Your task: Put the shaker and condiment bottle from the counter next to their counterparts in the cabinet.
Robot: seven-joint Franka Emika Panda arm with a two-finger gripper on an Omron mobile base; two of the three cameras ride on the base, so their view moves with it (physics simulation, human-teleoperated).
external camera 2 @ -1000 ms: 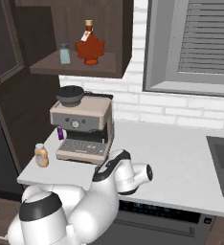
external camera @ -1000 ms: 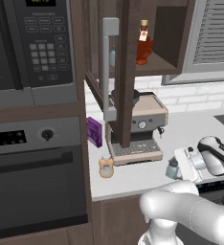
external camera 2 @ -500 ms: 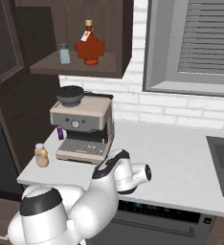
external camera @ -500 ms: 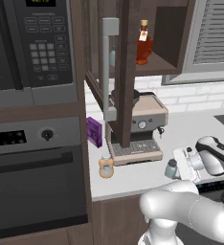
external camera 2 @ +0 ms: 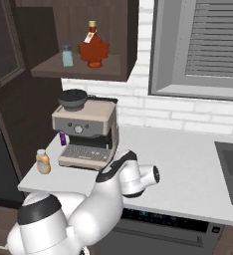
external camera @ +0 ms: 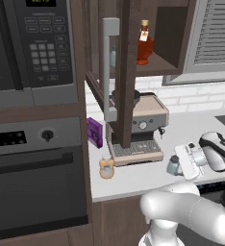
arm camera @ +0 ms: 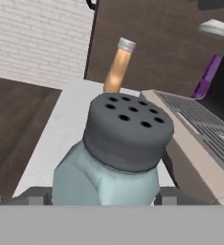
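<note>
Shaker between claw fingers, upright just above counter

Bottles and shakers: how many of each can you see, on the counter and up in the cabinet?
Bottles: 2, the red-orange bottle on the shelf, the condiment bottle on the counter.
Shakers: 2, one shelf shaker, one shaker between the gripper's jaws.
Total: 4.

I see the shaker as translucent grey-blue glass under a dark grey cap dotted with black holes. The condiment bottle is pale orange-tan with a lighter cap. The counter is plain white over dark brown wood. Up in the dark brown cabinet stand a deep red-orange bottle with yellow cap and a pale blue-grey shaker. The coffee machine is beige and grey.
</note>
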